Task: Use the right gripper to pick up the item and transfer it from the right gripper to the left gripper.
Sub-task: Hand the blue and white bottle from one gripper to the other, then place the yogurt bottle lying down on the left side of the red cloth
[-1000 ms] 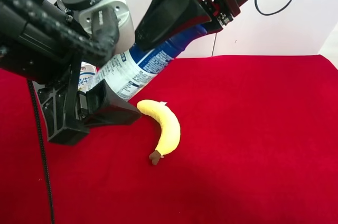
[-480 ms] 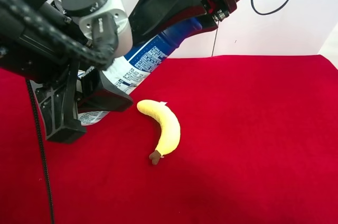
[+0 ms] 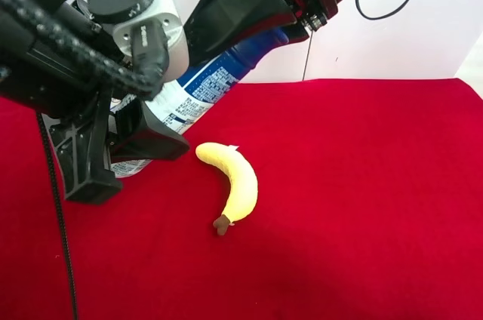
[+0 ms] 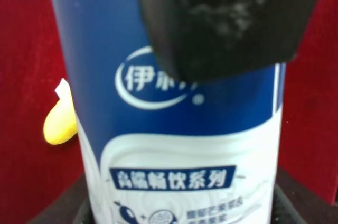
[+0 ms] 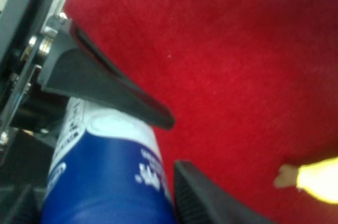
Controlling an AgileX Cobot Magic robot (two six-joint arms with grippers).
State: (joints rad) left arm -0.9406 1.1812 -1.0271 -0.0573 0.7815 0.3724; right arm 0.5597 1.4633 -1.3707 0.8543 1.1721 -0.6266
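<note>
Leaning cylindrical bottle (image 3: 198, 87), curved banana (image 3: 238, 181), plush cloth (image 3: 362, 184)

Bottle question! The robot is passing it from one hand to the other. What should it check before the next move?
1. Left gripper shut on the bottle: ok.
2. Bottle centred in that grip, by the left wrist view: ok.
3. Right gripper let go of the cap end: cannot tell; its fingers flank the bottle.
4. Banana lying apart from the bottle: ok.
</note>
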